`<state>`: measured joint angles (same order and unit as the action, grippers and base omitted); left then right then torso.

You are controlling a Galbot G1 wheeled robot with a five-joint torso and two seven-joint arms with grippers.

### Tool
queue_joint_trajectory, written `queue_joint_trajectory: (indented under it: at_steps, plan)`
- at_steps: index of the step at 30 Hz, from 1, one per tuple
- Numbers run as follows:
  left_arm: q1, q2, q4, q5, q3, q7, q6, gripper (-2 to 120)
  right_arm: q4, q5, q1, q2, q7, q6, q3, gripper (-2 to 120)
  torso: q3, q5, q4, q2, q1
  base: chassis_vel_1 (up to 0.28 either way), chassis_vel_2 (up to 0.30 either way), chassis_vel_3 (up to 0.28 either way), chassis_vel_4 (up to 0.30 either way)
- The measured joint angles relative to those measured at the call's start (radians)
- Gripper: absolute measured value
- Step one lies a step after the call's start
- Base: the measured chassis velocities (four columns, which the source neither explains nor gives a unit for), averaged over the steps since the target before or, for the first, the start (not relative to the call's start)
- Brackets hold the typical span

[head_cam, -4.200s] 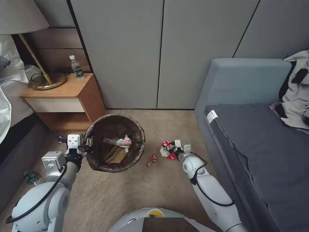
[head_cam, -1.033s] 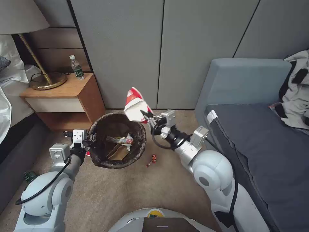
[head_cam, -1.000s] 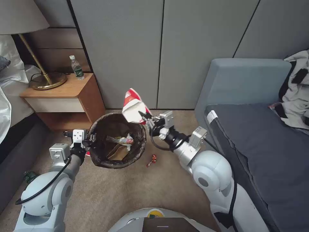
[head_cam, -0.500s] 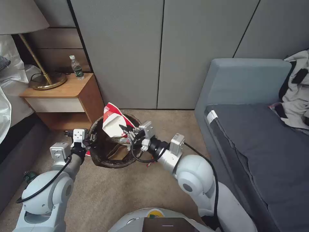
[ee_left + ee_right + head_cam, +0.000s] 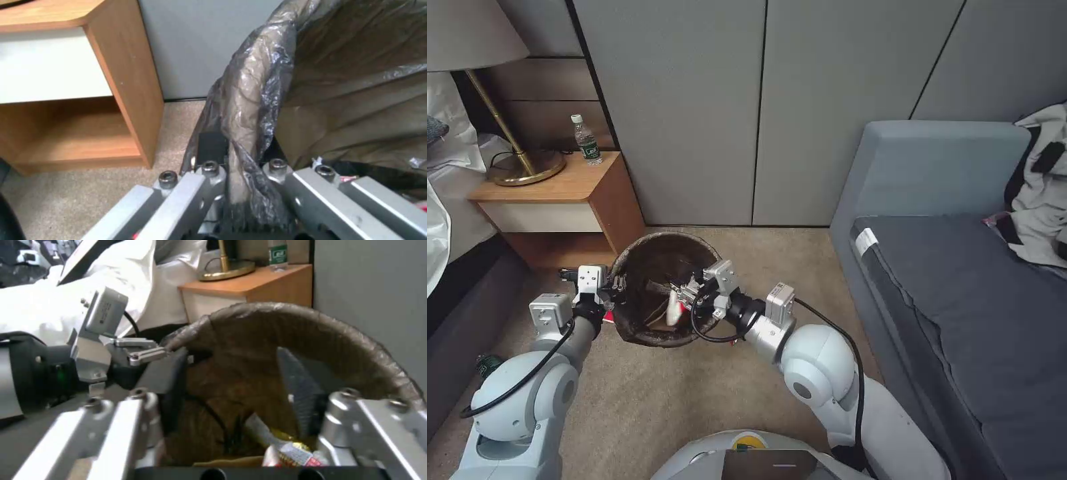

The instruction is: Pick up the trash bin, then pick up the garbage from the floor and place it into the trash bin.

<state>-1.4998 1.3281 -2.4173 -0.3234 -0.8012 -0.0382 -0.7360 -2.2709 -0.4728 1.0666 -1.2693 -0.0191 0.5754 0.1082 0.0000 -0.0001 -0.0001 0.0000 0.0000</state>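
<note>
trash bin sat on the carpet in the head view, in front of the nightstand, its dark bag folded over the rim. i saw my left gripper clamped on the rim at the bin's left side. my right gripper reached over the opposite rim, with a red-and-white snack packet lying inside the bin just below it. a small red scrap lay on the carpet beside the bin, mostly hidden by the right arm.

left wrist view: the fingers were pinched on the bagged rim, one outside and one inside the bin.

right wrist view: the right gripper stood open above the bin's interior, nothing between its pads. wrappers lay at the bottom. the left gripper gripped the far rim.
</note>
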Motion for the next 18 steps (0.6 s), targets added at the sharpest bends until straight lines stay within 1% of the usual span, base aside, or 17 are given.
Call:
queue_joint_trajectory:
  at_steps: [1,3,4,5,6,8,9,12,13,15,17,18]
  plan:
    - [0.001,0.0,0.001,-0.001,0.0,0.0,0.0,3,0.001,0.001,-0.001,0.0,0.001,0.0,0.0,54,0.0,0.0,0.0,0.0,0.0,0.0,0.0,0.0,0.0]
    - [0.002,-0.001,0.003,-0.001,0.0,0.0,0.0,3,0.001,0.001,-0.004,-0.001,0.002,-0.001,0.0,65,0.0,0.0,0.0001,0.0,0.0,0.0,0.0,0.0,0.0]
    - [0.002,-0.001,0.003,-0.001,0.0,0.0,0.0,3,0.001,0.001,-0.004,-0.001,0.002,-0.001,0.0,65,0.0,0.0,0.0001,0.0,0.0,0.0,0.0,0.0,0.0]
    - [0.003,-0.001,0.004,-0.001,0.0,0.0,0.0,3,0.0,0.001,-0.006,-0.001,0.003,-0.001,0.0,69,0.0,0.0,0.0001,0.0,0.0,0.0,0.0,0.0,0.0]
    - [0.004,-0.001,0.004,-0.001,0.0,0.0,0.0,3,-0.002,0.0,-0.008,-0.001,0.003,-0.001,-0.001,76,0.0,0.0,0.0001,0.0,0.0,0.0,0.0,0.0,0.0]
    - [0.005,-0.001,0.005,-0.001,-0.001,-0.001,0.0,3,-0.013,-0.003,-0.013,-0.001,0.006,-0.002,-0.01,84,0.0,0.0001,0.0001,0.0,0.0,0.0,0.0,0.0,0.0]
    - [0.005,-0.001,0.005,-0.001,-0.001,-0.001,0.0,3,-0.013,-0.003,-0.013,-0.001,0.006,-0.002,-0.01,84,0.0,0.0001,0.0001,0.0,0.0,0.0,0.0,0.0,0.0]
    - [0.005,-0.001,0.005,-0.001,-0.002,-0.001,0.0,3,-0.045,-0.025,-0.021,-0.001,0.02,-0.001,-0.05,96,0.0,0.0001,0.0001,0.0,0.0,0.0,0.0,0.0,0.0]
    - [0.005,-0.001,0.005,-0.001,-0.002,-0.001,0.0,3,-0.045,-0.025,-0.021,-0.001,0.02,-0.001,-0.05,96,0.0,0.0001,0.0001,0.0,0.0,0.0,0.0,0.0,0.0]
    - [0.004,0.0,0.005,-0.001,-0.003,-0.001,0.0,3,-0.066,-0.034,-0.025,0.009,0.025,0.0,-0.091,100,0.0,0.0001,0.0001,0.0,0.0,0.0,0.0,0.0,0.0]
    - [0.003,0.0,0.004,-0.001,-0.006,-0.001,0.0,3,-0.076,-0.04,-0.027,0.021,0.033,-0.002,-0.126,100,0.0,0.0001,0.0,0.0,0.0,0.0,0.0,0.0,0.0]
    - [0.003,0.0,0.004,-0.001,-0.006,-0.001,0.0,3,-0.076,-0.04,-0.027,0.021,0.033,-0.002,-0.126,100,0.0,0.0001,0.0,0.0,0.0,0.0,0.0,0.0,0.0]
